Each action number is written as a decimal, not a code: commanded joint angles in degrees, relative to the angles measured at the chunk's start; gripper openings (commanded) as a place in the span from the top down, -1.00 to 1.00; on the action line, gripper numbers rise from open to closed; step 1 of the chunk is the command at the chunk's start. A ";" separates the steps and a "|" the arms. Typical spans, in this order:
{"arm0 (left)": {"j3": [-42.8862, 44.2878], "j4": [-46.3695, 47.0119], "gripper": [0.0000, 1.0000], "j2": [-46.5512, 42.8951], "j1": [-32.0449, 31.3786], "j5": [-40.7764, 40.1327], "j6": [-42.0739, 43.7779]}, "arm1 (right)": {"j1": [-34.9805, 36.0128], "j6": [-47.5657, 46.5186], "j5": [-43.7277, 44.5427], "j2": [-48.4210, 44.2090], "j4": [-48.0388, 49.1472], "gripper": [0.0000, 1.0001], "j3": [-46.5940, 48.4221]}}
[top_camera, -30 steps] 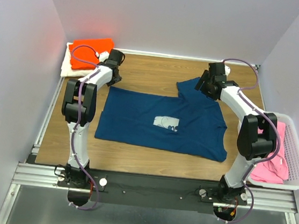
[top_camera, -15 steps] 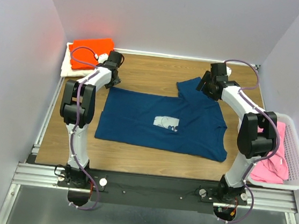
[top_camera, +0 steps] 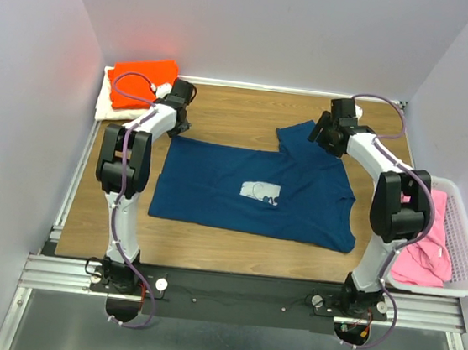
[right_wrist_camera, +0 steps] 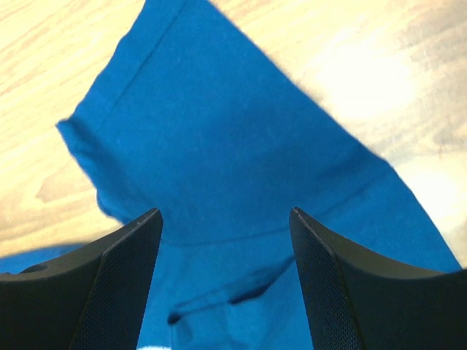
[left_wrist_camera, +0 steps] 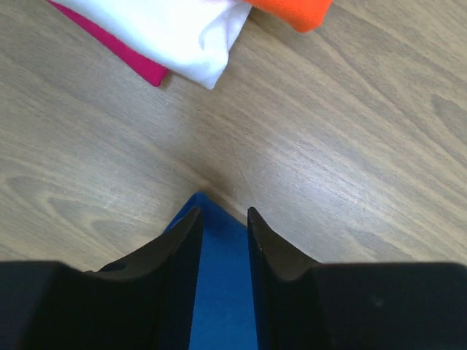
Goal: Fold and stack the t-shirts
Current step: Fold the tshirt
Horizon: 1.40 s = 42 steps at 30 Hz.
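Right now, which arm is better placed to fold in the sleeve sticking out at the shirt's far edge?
Right. The right gripper, open, hangs directly over that sleeve; the left gripper sits at the navy shirt's opposite far corner.

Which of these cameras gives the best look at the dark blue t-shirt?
The top external view: the navy t-shirt lies spread on the table, white print showing. The left wrist view catches only one corner; the right wrist view, just the sleeve area.
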 commanded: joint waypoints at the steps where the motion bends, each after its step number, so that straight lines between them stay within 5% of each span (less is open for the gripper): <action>1: 0.98 0.10 0.35 1.48 -0.19 -1.72 0.42 | -1.46 -0.26 -1.89 3.52 0.73 -0.55 3.31; 18: 0.63 2.12 0.64 3.94 0.60 -0.05 2.44 | -4.90 -5.18 -1.28 17.05 0.82 -0.55 16.66; 24: 0.72 2.74 1.00 4.21 1.21 0.91 3.06 | -4.90 -7.90 0.21 23.47 0.99 -0.55 22.91; 42: 0.10 4.49 1.00 3.59 1.39 3.29 3.41 | -1.82 -10.10 0.13 32.97 1.43 -0.42 32.67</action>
